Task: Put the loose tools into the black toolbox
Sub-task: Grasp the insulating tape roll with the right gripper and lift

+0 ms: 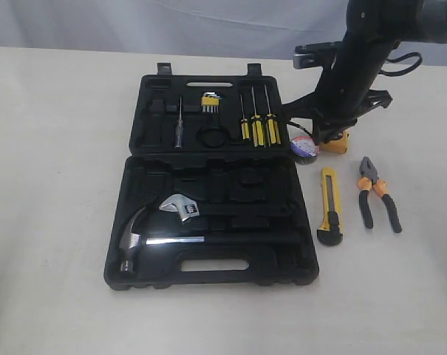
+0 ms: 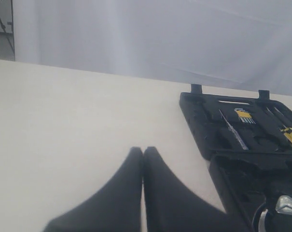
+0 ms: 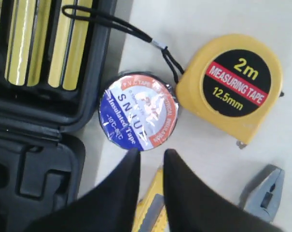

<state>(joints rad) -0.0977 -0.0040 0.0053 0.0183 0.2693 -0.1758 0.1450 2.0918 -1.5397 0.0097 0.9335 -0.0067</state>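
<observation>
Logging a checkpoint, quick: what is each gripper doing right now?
Left gripper: closed, holding nothing.
Right gripper: slightly open, empty, next to the tape roll.

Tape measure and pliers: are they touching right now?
Apart. The right wrist view shows a strip of bare table between the tape measure and the tip of the pliers.
</observation>
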